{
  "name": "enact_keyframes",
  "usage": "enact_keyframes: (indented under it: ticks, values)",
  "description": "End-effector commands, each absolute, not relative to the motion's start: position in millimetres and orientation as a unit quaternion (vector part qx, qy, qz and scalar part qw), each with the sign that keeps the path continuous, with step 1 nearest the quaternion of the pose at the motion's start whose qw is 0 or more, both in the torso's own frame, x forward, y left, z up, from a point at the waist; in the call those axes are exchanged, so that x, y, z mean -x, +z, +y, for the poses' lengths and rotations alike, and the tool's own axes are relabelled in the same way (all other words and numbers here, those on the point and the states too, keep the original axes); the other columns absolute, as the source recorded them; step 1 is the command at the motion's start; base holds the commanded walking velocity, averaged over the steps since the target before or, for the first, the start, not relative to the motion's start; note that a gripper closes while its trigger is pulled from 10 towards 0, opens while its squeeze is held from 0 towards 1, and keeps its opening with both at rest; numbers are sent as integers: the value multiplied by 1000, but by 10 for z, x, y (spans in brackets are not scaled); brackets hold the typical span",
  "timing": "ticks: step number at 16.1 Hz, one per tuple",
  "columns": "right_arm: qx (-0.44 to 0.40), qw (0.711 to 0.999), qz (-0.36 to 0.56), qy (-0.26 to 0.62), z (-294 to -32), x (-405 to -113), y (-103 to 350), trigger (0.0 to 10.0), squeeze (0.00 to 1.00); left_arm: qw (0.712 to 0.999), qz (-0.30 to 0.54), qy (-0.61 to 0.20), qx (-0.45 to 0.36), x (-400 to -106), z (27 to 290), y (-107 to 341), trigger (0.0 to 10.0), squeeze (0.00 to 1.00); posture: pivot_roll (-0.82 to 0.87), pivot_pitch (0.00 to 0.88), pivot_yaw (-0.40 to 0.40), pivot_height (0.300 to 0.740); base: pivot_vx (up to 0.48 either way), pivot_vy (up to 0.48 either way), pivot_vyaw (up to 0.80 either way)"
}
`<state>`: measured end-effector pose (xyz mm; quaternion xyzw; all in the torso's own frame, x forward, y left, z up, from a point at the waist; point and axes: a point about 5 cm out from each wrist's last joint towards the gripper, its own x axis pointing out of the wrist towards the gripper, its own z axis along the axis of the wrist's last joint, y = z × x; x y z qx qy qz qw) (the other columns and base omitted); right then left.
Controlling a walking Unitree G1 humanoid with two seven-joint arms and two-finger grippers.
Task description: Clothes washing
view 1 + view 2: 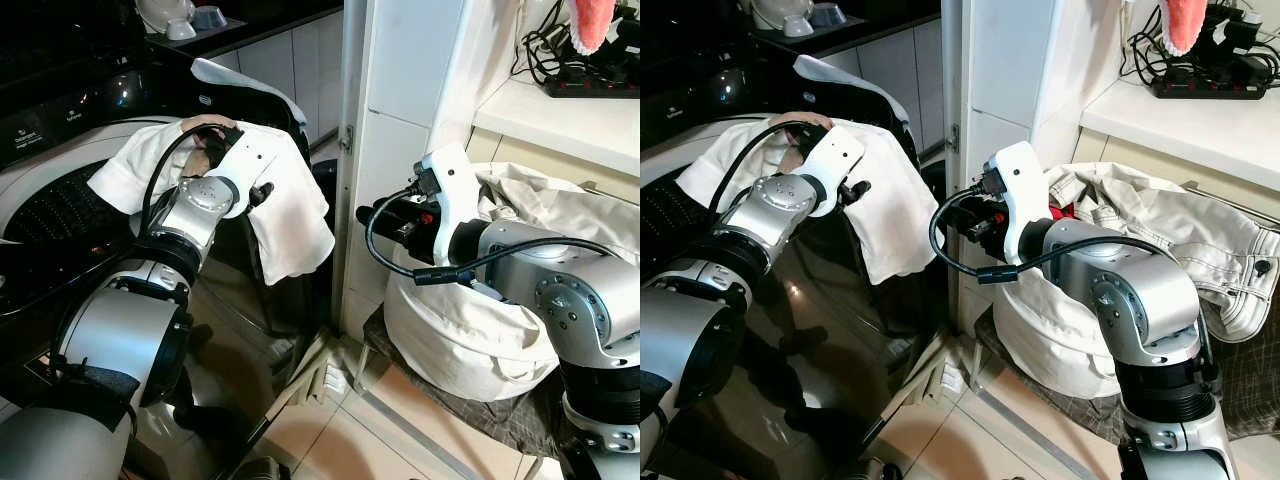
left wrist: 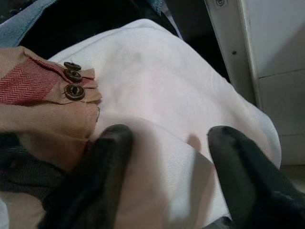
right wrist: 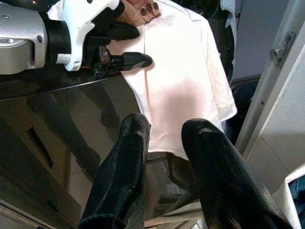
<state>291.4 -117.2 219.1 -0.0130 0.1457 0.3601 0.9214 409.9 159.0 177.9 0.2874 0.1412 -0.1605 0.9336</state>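
A white garment (image 1: 295, 215) hangs over the rim of the dark top-loading washing machine (image 1: 45, 205) on the left. A tan piece with brown buttons (image 2: 52, 107) lies partly on top of it. My left gripper (image 2: 164, 136) is open, and its black fingers (image 2: 112, 143) rest on the white cloth, spread wide over a fold. My right gripper (image 3: 167, 126) hovers open and holds nothing. It sits in front of the white laundry bag (image 1: 460, 340) and points toward the machine. A cream jacket (image 1: 1180, 225) spills from the bag's top.
A white cabinet post (image 1: 400, 110) stands between the machine and the bag. A shelf at the right carries a power strip (image 1: 590, 82) with cables, and a pink cloth (image 1: 592, 22) hangs above. Bowls (image 1: 185, 20) sit on the counter behind. Tiled floor (image 1: 330, 440) lies below.
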Motion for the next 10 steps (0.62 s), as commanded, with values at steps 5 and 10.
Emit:
enact_keyframes:
  ticks: [5,10]
  values:
    - [24,919,143,367,-1161,-2894,2214,10000,0,936,145,-154,-281,-4113,1637,1835,0,0,-62,0,53,740,0,0,0]
    - [26,920,140,364,-1181,-2905,2235,10000,0,942,119,-122,-290,-4169,1738,2073,0,0,-64,0,53,740,0,0,0]
